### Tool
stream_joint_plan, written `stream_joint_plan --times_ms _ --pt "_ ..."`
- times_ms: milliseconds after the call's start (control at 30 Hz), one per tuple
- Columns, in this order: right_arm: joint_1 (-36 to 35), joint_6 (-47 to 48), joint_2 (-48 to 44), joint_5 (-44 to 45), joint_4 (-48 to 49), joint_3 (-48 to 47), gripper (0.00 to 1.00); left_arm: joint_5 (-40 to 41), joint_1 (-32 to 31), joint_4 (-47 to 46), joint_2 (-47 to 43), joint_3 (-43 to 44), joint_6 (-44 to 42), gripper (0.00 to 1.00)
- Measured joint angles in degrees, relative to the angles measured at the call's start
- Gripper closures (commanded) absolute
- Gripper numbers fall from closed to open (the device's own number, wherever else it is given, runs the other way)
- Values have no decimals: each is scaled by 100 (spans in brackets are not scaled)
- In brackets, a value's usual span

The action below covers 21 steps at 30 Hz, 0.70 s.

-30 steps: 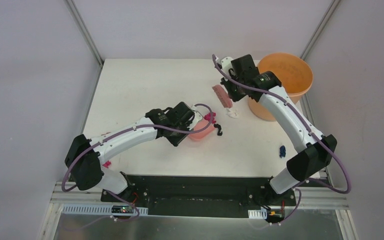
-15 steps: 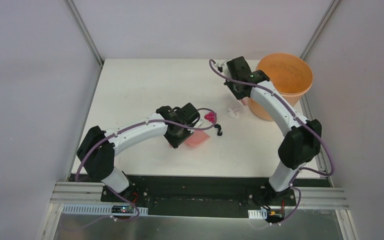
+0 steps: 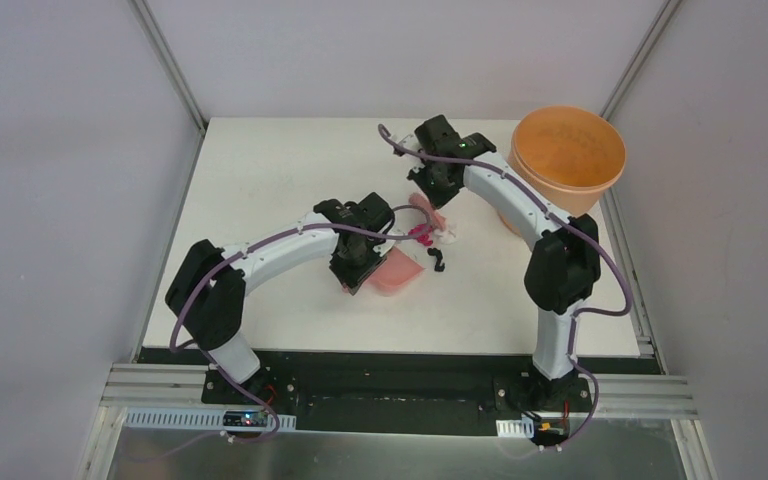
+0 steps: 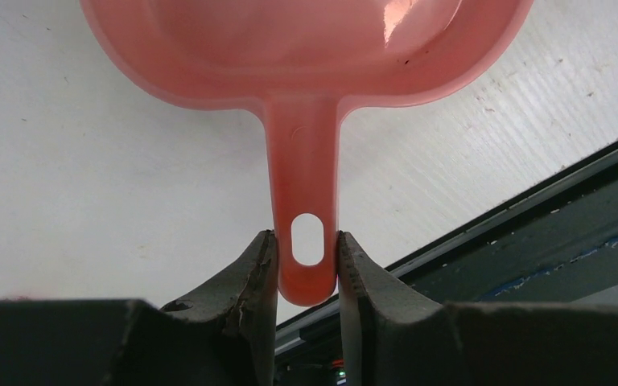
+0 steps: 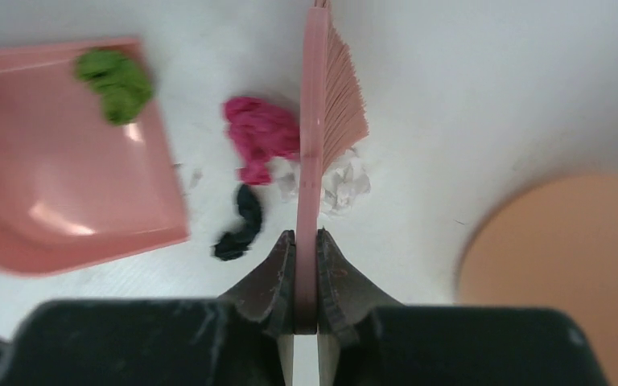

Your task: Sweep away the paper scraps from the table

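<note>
Paper scraps sit in a small cluster mid-table, right of centre: magenta scrap (image 5: 261,137) up against the flat back of the hand brush (image 5: 334,88), white scraps (image 5: 344,182) under the bristle side, and a black scrap (image 5: 241,225) just nearer the camera, apart from the brush. Green scrap (image 5: 117,76) is already on the dustpan (image 5: 64,161), just inside the corner of its lip. The rest are on the bare table (image 3: 280,180), between the lip and the brush (the magenta one nearest the brush, the black one nearest the pan).

Dustpan lies flat on the table, mouth toward the cluster, pink and shallow. Left gripper (image 4: 306,249) is clamped on the end of its handle, one finger on each side of the hang hole.

Right gripper (image 5: 306,249) is pinched tight on the brush's thin pink back, brush on edge, bristles fanning to the right in the wrist view. That arm reaches in from the right side of the cluster.

Orange bucket (image 3: 565,150) stands at the table's far right corner, well apart from the scraps.
</note>
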<state>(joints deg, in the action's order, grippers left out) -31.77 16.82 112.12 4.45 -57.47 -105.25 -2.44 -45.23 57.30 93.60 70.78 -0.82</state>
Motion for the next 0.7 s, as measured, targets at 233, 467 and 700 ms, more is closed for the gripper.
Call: stream_joint_plan --times_ms 233,467,700 --pt "-612 -42 -584 -1464 -111 494 100 -114 105 -66 243 17 -2 100" --pt "-216 -455 -1130 -2708 -354 769 100 -149 105 -42 337 17 0 100" --pt "730 -1034 -1620 -3541 -317 767 100 -212 103 -142 302 -7 46 100"
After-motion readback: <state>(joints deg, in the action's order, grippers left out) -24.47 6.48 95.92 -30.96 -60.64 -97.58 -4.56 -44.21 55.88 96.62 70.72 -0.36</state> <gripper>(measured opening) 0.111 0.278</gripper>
